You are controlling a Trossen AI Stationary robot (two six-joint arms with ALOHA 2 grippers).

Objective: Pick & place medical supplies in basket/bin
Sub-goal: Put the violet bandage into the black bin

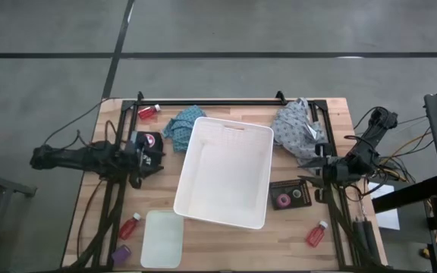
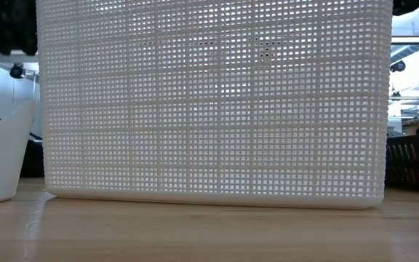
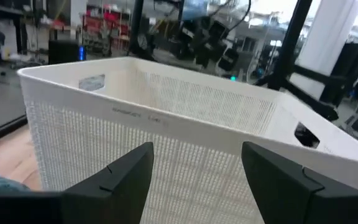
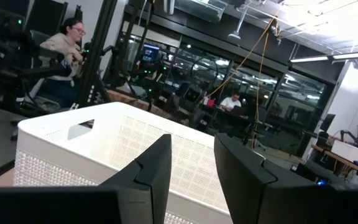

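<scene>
The large white basket (image 1: pixel 224 173) stands in the middle of the table and fills the low view (image 2: pixel 217 102). My left gripper (image 3: pixel 197 152) is open and level, just left of the basket (image 3: pixel 166 106), with nothing between its fingers. My right gripper (image 4: pixel 192 140) hovers to the basket's right with a narrow, empty gap. A teal cloth (image 1: pixel 182 127) lies bunched at the basket's far left corner and a grey cloth (image 1: pixel 298 129) at its far right. Red bottles lie at the far left (image 1: pixel 149 112), near left (image 1: pixel 130 225) and near right (image 1: pixel 317 233).
A small shallow white tray (image 1: pixel 162 239) sits at the near edge, with a purple roll (image 1: pixel 121 252) beside it. A flat black tray (image 1: pixel 290 196) holding rolls lies right of the basket. A black frame rail (image 1: pixel 218 101) runs along the far edge. People sit in the room beyond.
</scene>
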